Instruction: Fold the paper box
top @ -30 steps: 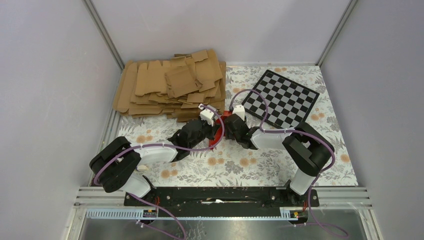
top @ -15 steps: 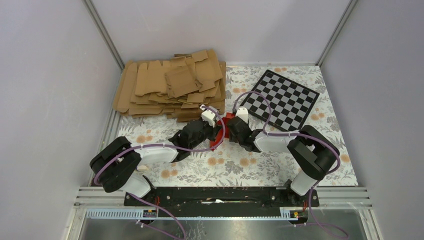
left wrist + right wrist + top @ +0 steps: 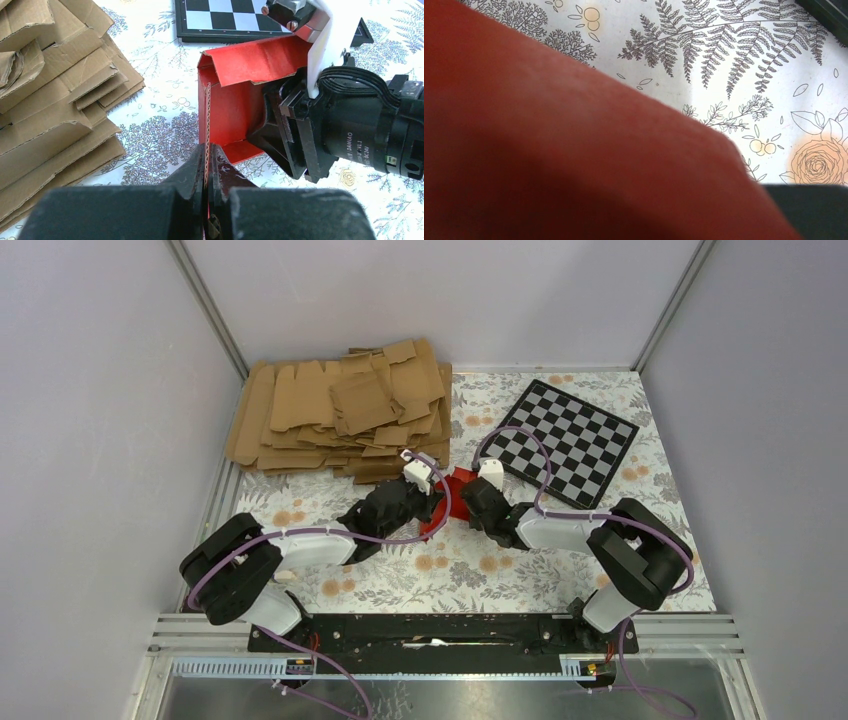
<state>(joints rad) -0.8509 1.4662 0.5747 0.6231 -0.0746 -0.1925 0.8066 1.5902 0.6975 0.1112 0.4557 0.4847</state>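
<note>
Cardboard blanks (image 3: 340,415): piled far left
Left gripper (image 3: 206,152): clamped on the paper box (image 3: 235,107) by its upright wall edge, mid-table
Right gripper (image 3: 272,127): has slid in against the box, jaws partly open; grip cannot be told
Meaning: a side is likely being pressed in; folding unfinished

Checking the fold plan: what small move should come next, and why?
Probably close the right tool on the paper box wall facing it. The left tool pinches an upright panel edge, and red card fills the right wrist view, so that wall seems within its grasp.
</note>
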